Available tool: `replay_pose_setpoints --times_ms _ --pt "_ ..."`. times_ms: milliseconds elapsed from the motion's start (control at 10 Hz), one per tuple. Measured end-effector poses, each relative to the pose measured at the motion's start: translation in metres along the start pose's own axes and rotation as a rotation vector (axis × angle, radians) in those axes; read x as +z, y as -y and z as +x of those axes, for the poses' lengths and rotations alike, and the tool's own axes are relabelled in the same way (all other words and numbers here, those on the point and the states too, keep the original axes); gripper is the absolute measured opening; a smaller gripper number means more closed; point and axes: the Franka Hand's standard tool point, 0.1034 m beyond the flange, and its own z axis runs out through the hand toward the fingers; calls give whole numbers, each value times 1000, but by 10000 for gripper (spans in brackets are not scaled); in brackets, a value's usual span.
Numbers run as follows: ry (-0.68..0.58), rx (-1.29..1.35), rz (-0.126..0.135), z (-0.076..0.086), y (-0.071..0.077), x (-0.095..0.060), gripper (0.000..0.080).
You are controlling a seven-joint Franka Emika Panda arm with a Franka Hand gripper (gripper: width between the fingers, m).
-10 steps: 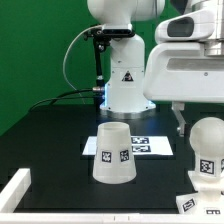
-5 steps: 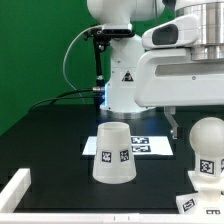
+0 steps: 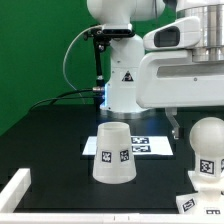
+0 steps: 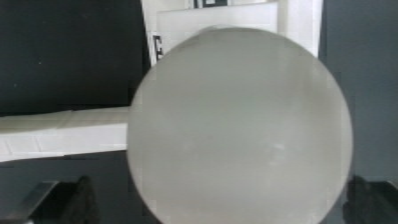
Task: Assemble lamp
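The white cone shade (image 3: pixel 112 153) stands wide end down in the middle of the black table, with tags on its side. The round-headed bulb (image 3: pixel 208 136) stands upright at the exterior view's right edge, tags on its body. A stepped white part under it (image 3: pixel 196 184) looks like the base and is cut by the frame. In the wrist view the bulb's head (image 4: pixel 235 130) fills the picture. My gripper (image 4: pixel 210 205) is over it, with dark fingers (image 4: pixel 54 200) showing wide apart on either side and a gap to the bulb. The arm hides most of the gripper in the exterior view.
The marker board (image 3: pixel 152 146) lies flat behind the shade. A white bar (image 3: pixel 14 190) lies at the exterior view's lower left. The robot's pedestal (image 3: pixel 125 85) stands at the back of the table, with cables and a green backdrop behind it.
The large arm link at the exterior view's upper right shifted slightly left in the frame a second ago, then held still. The shade and bulb have not moved.
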Motion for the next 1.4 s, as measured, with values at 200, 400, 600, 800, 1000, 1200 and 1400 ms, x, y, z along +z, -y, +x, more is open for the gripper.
replay_pose_setpoints --times_ms 200,400,600,800,1000,1200,1400 --pt "27 28 11 -10 5 8 699" --pt "29 48 2 -15 11 17 699" --pt "28 50 0 -14 9 17 575" --pt "28 50 -1 -14 9 17 574" --pt "28 51 -1 -14 8 17 574" --pt "4 150 -7 -14 7 17 574" --pt "6 455 -13 -15 7 18 576"
